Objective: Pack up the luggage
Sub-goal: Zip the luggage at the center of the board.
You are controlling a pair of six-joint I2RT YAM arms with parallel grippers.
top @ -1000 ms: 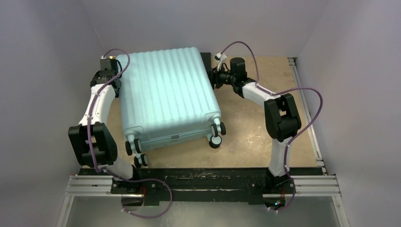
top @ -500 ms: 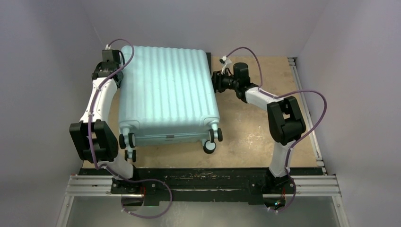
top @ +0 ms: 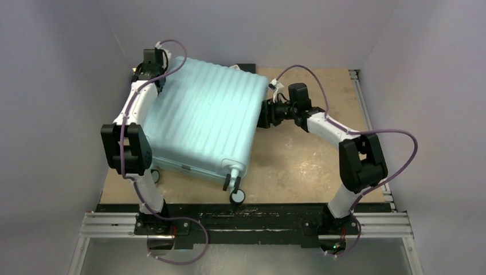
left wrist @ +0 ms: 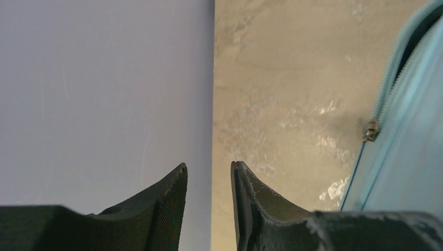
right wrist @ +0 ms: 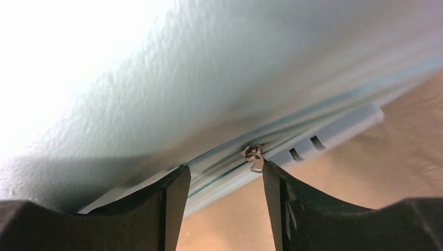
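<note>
Both pincers gape empty: left pincer (left wrist: 209, 175) beside the suitcase (top: 200, 120), right pincer (right wrist: 222, 175) at its zip pull (right wrist: 255, 159). Closing off-centre may miss that pull.

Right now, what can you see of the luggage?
The luggage is a pale mint hard shell with ribs. It lies flat and skewed on the table, with its black-and-white wheels toward the arms. A metal zipper pull sits on its side seam between the fingers of the open right gripper; contact is unclear. The left gripper, open, hangs beside its far-left corner.
</note>
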